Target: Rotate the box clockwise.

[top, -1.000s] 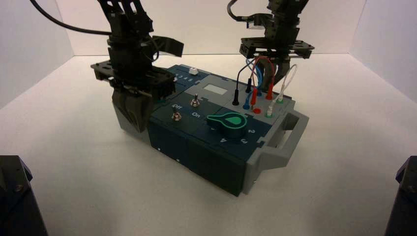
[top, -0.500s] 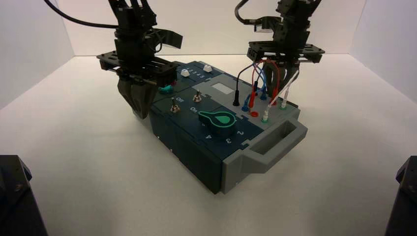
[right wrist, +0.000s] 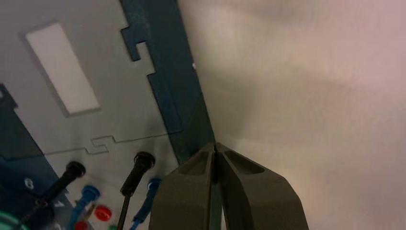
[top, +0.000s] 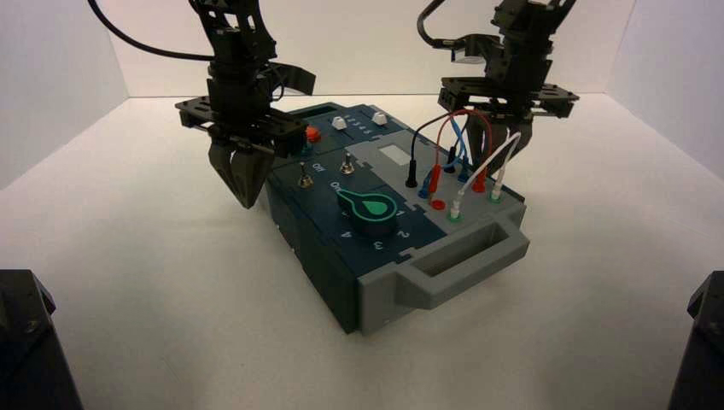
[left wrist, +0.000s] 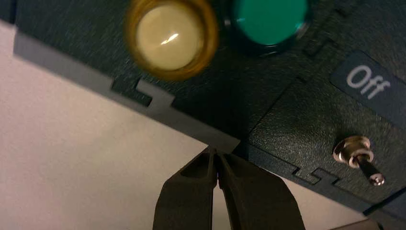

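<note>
The left gripper (top: 246, 201), closed, is at the box's (top: 384, 184) left edge, near "Off". The right gripper (top: 487, 162), closed, is at its right edge.

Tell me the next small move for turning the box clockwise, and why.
Probably ease the left black pincer farther from the robot: it sits shut at the dark-teal and grey panel box's left side, whose near end points toward the robot's right.

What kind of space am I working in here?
Likely a robotics lab test cell: plain white walls around a pale table, two black robot arms, and a dark-teal and grey panel box.
</note>
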Motion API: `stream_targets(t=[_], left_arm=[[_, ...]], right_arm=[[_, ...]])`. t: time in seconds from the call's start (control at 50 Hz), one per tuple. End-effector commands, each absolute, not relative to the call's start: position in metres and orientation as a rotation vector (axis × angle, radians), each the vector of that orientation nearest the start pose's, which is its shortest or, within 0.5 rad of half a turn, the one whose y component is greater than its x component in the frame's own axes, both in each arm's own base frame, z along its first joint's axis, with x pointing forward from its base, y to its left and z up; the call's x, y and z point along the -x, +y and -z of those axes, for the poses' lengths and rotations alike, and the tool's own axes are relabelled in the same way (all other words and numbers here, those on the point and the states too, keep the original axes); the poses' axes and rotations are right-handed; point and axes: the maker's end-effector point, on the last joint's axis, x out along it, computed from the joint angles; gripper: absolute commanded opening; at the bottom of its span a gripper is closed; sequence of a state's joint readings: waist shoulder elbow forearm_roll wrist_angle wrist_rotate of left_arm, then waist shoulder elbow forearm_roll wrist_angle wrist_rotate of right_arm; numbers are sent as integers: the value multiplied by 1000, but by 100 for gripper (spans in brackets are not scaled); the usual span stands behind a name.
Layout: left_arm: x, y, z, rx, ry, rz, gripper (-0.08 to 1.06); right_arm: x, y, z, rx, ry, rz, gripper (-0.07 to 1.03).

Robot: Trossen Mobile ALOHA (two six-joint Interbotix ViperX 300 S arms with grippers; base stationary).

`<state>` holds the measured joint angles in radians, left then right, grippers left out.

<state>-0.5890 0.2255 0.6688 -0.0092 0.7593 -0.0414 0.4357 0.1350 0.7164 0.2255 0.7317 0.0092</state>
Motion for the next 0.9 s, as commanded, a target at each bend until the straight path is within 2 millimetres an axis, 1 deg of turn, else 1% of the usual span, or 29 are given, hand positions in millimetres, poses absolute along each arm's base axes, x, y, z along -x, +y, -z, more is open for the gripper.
stream_targets(t=[0.02,0.14,0.26,0.34,0.46,0.56,0.62,0.8,0.88,0.9], left_arm=[[-284,-201,-17,-408,1445,469,-3],[-294,-204,-22,-398,1422,468,-3],[-309,-204,-30,-384,1393,462,-3],[-314,-203,-31,-380,1385,460,-3],[-320,-199,-33,-373,1378,452,-3],[-326,-192,-33,-357,1378,434,-3],[-326,-188,-34,-351,1379,427,-3],[-315,-177,-36,-341,1392,412,-3],[-311,-174,-40,-336,1388,409,-3],[-309,-172,-42,-330,1385,405,-3]], right_arm=[[-225,196,-23,135,1612,-436,-2],[-221,198,-27,132,1610,-447,-2],[-218,204,-32,125,1602,-464,-2],[-218,204,-33,124,1601,-464,-2],[-216,203,-32,125,1599,-464,-2],[-217,203,-37,121,1583,-468,-2],[-218,200,-37,119,1578,-463,-2],[-219,188,-40,103,1556,-442,-2],[-220,184,-43,95,1547,-434,-2],[-222,180,-45,88,1540,-428,-2]])
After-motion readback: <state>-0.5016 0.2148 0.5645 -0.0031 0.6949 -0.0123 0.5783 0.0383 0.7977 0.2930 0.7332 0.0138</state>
